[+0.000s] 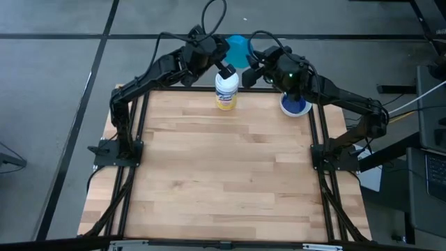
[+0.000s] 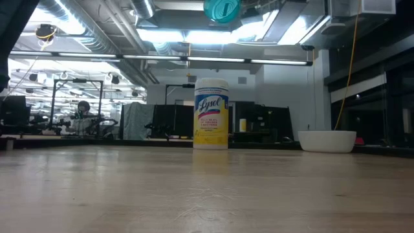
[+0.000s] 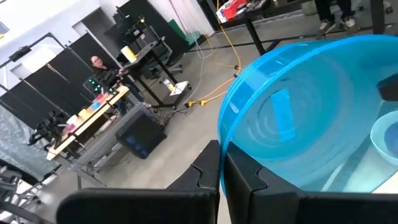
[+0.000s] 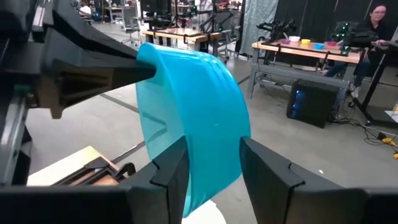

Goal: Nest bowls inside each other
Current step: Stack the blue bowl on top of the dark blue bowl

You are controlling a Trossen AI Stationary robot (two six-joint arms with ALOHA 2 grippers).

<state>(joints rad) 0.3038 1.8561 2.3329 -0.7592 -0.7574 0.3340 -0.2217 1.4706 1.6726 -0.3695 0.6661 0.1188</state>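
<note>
Both arms reach up and meet above the far edge of the worktop. The left claw (image 1: 224,47) is clamped shut on the rim of the teal bowl (image 1: 238,50), held high in the air. The right claw (image 4: 210,163) faces it, its fingers (image 4: 171,168) spread on either side of the same bowl's wall.

Both grippers meet at a teal bowl (image 1: 237,49) beyond the table's (image 1: 223,174) far edge.
</note>
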